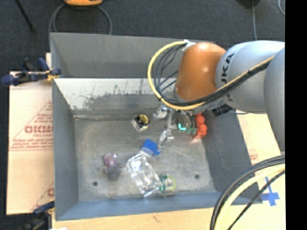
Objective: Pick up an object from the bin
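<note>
My gripper (165, 134) hangs below the wrist over the middle of the bin floor, slightly right of centre. Just below and left of its tip lies the blue cap of a clear plastic bottle, close to the tip; I cannot tell if they touch. A small black and yellow thing (140, 121) sits to the gripper's upper left, near the back wall. To its right, a red-orange thing (200, 127) with a green bit beside it is partly hidden under the arm.
The crumpled clear plastic bottle (141, 174) lies toward the front, with a green ring (168, 183) at its right end. A purple and grey lump (111, 166) rests front left. The arm and its cables cover the bin's back right.
</note>
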Controlling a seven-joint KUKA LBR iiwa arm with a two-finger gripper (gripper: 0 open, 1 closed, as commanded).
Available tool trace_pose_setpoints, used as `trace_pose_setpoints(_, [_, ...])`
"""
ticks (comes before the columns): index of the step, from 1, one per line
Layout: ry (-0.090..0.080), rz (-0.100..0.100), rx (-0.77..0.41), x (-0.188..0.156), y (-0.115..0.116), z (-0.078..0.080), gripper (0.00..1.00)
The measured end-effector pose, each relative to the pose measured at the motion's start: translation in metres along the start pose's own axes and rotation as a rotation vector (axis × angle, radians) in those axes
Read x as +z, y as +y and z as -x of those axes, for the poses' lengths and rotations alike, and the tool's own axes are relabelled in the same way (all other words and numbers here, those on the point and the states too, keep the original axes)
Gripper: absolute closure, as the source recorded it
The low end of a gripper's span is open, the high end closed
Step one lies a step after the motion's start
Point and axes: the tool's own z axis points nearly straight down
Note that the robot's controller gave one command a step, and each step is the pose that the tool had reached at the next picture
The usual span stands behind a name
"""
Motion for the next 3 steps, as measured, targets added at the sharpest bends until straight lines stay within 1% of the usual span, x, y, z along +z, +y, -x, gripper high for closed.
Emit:
trace_pose_setpoints(1, [-0.006,0.001,0.262,0.056,0.020,-0.036,0.00])
trace_pose_setpoints(2, [-0.006,0.002,0.262,0.053,0.020,-0.035,1.00])
trace_pose_setpoints(3, [-0.015,0.002,0.227,-0.078,0.009,-0.039,1.00])
